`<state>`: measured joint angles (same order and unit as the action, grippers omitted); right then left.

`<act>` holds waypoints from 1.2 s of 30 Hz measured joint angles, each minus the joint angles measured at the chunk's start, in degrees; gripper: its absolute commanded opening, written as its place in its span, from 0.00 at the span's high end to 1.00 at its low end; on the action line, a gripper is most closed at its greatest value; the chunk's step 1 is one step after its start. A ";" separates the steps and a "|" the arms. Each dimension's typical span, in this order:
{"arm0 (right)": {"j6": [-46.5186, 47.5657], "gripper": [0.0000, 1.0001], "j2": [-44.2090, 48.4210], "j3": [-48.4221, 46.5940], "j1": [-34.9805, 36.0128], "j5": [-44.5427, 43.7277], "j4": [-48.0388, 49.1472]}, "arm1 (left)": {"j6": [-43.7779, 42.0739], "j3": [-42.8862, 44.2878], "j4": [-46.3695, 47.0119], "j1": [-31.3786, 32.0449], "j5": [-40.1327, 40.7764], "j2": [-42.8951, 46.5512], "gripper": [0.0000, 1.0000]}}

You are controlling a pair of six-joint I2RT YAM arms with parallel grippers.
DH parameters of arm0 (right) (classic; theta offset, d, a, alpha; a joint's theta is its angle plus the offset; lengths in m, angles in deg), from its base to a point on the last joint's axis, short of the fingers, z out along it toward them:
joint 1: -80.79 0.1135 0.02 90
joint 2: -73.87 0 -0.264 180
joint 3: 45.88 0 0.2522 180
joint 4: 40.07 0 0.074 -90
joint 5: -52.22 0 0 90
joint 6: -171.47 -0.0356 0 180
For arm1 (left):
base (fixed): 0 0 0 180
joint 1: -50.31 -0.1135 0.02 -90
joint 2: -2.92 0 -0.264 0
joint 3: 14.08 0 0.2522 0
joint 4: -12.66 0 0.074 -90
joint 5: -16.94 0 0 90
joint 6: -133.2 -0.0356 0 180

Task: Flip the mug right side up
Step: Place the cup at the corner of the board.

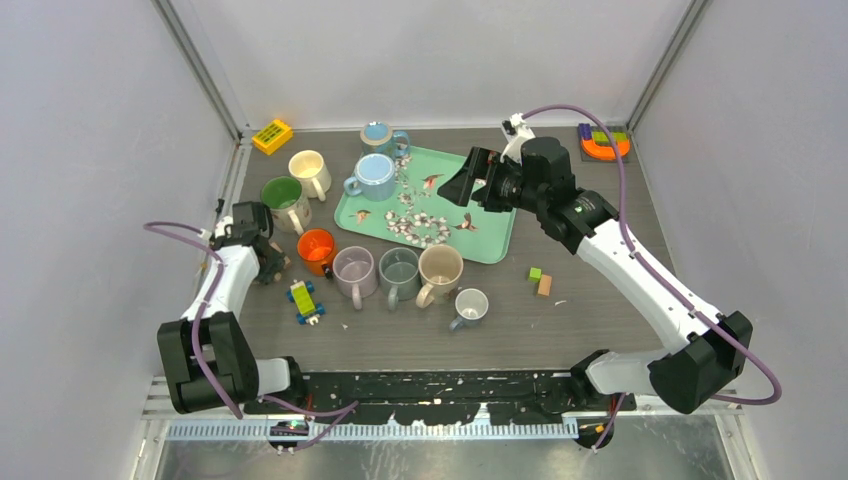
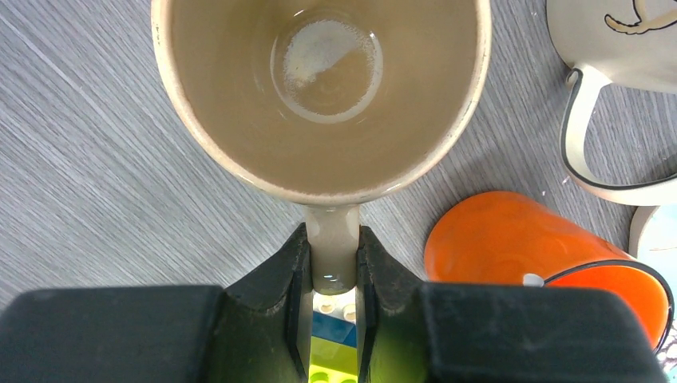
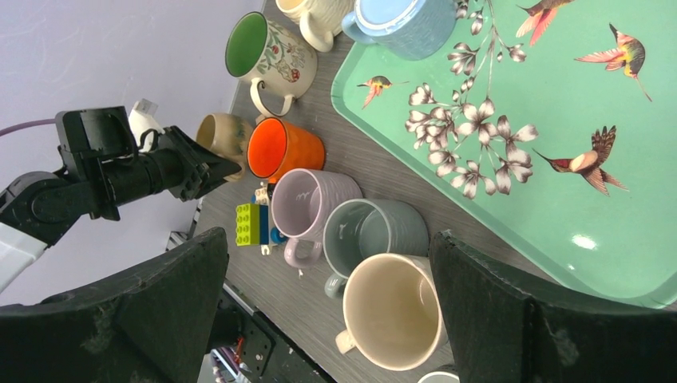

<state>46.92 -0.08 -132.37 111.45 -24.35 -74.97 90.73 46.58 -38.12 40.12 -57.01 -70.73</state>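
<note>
One tan mug [image 2: 319,88] is held by its handle just beside the orange mug [image 2: 543,255], its long axis pointed mouth-first at the left hand [image 2: 334,247], which is pinched on that handle. The right hand [image 1: 462,185] is seen spread wide, well apart from the orange mug, so the left arm is judged the nearer for the righting.

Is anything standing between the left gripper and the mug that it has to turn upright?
Nothing visible does. The left gripper is shut on the handle of the beige mug, with no object between them. The orange mug sits close beside it and a toy brick lies below, so room to set it down looks tight.
</note>
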 measured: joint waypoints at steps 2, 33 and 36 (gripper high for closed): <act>0.00 0.00 0.00 0.00 0.00 0.15 0.00 | 0.09 -0.04 0.04 0.00 0.00 0.00 0.80; 1.70 0.00 -4.59 -1.01 0.00 0.39 -1.86 | -5.86 2.19 -4.39 -0.04 -7.04 12.87 0.28; 1.70 0.00 -4.96 -1.33 0.00 0.37 -1.90 | -8.24 5.31 -5.68 0.52 -9.25 14.01 0.21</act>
<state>48.63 -5.04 -133.70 111.45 -23.98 -76.87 82.49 51.89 -43.80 40.64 -66.25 -56.72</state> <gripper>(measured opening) 0.996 0.730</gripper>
